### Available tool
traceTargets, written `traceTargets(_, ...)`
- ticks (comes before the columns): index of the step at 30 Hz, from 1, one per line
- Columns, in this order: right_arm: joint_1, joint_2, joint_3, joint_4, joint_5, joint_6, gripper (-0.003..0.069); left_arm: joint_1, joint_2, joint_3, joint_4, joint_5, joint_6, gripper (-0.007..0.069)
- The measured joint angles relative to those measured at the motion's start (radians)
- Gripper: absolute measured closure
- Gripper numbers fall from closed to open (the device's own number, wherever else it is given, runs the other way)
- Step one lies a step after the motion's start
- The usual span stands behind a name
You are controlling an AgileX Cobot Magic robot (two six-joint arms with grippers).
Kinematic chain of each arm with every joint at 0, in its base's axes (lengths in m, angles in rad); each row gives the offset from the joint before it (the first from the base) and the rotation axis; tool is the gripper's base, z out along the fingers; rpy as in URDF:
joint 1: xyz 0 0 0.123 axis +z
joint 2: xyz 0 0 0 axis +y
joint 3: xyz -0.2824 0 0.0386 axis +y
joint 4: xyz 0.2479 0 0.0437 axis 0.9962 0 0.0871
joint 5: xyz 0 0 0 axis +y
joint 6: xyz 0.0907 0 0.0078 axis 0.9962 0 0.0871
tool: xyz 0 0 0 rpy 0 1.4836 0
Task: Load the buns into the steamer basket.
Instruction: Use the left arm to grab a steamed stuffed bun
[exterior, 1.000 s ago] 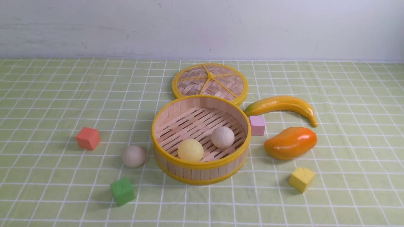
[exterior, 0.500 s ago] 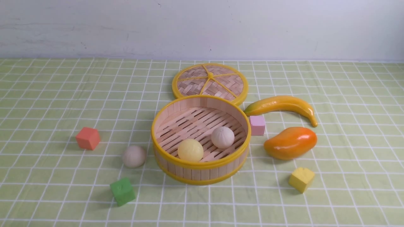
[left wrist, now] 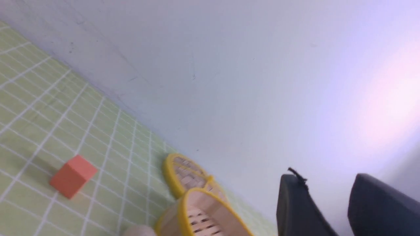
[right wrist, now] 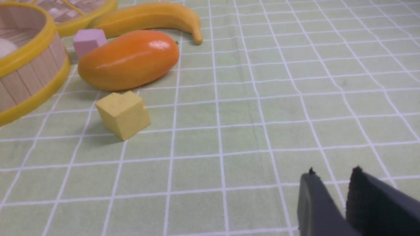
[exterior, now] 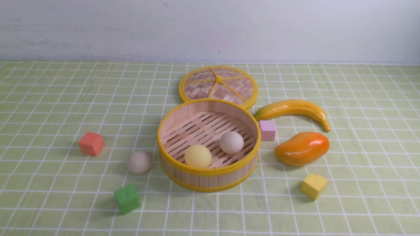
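The steamer basket [exterior: 210, 171] stands mid-table with a pale yellow bun [exterior: 198, 156] and an off-white pleated bun [exterior: 231, 142] on its slat floor. The other off-white bun [exterior: 139, 162] lies on the cloth just left of the basket. Neither gripper shows in the front view. In the left wrist view my left gripper [left wrist: 327, 178] is open and empty, raised and facing the wall, with the basket [left wrist: 200, 209] low in the picture. In the right wrist view my right gripper [right wrist: 333, 173] hovers over bare cloth, its jaws slightly apart with nothing between them, well away from the basket [right wrist: 29, 75].
The flat woven lid [exterior: 218, 86] lies behind the basket. A banana [exterior: 292, 109], pink cube [exterior: 267, 129], mango [exterior: 302, 148] and yellow cube [exterior: 313, 186] sit to its right. A red cube [exterior: 91, 143] and green cube [exterior: 127, 198] sit to its left.
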Motion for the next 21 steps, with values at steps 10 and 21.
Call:
traceTargets(10, 0.000, 0.000, 0.000, 0.000, -0.001, 0.000, 0.0480, 0.000, 0.209, -0.440, -0.005, 0.425, 0.006, 0.0387)
traceTargets(21, 0.000, 0.000, 0.000, 0.000, -0.001, 0.000, 0.0462, 0.000, 0.584, -0.536, 0.186, 0.739, 0.105, 0.0387)
